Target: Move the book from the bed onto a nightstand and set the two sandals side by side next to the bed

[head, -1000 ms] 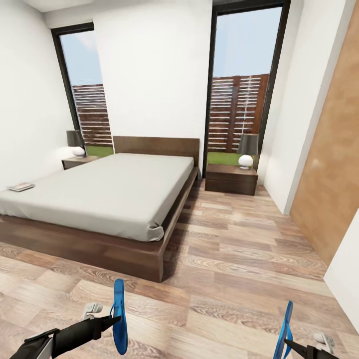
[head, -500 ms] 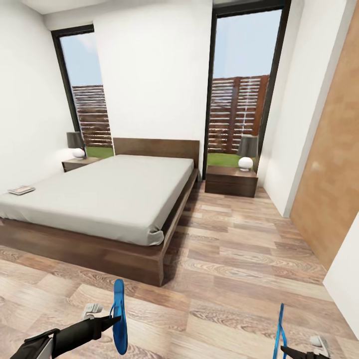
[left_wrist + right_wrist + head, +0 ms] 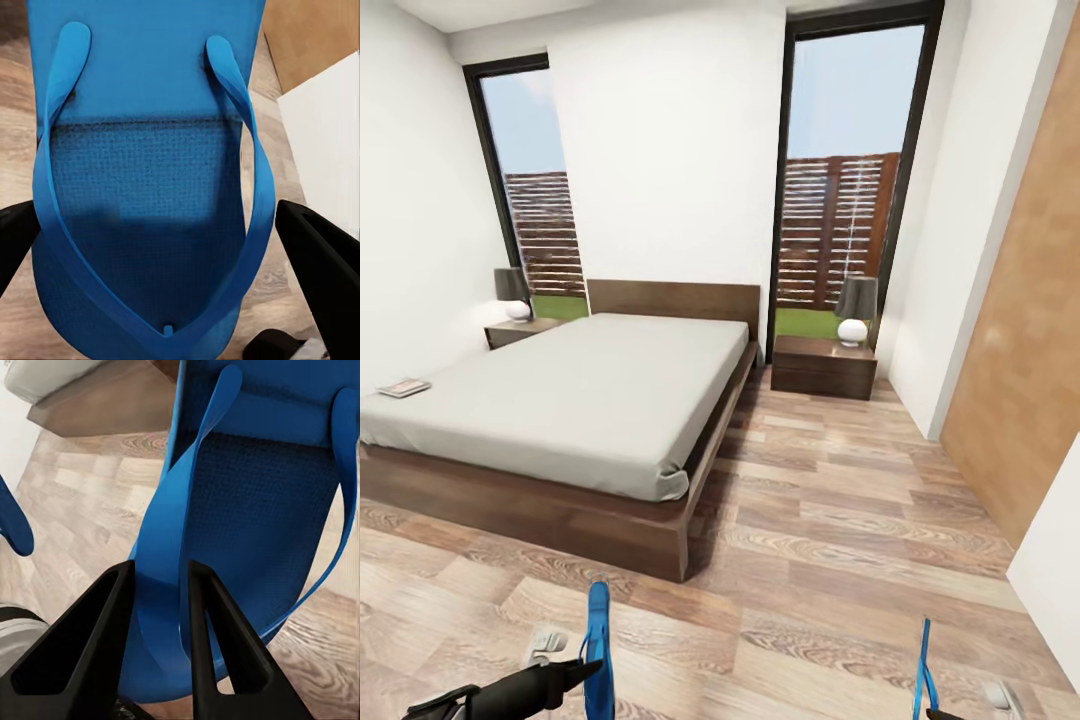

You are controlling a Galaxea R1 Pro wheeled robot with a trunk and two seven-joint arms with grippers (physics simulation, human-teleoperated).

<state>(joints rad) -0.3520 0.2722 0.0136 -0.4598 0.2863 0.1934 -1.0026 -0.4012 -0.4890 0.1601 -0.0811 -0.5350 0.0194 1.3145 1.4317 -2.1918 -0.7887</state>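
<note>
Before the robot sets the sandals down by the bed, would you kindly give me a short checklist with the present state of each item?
1. Left gripper holds a bright blue flip-flop sandal: ok; fingers flank the sole.
2. Right gripper holds the second blue sandal: ok, pinching a strap.
3. Wood-plank floor beside the dark-framed, grey-covered bed free: ok.
4. Sandals side by side on the floor: not ok, both held.
5. Thin book moved to a dark wooden nightstand: not ok, on the bed.

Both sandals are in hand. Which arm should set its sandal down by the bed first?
Probably the left: its sandal hangs nearer the bed frame's corner, while the right gripper's sandal sits farther out over open floor.
</note>
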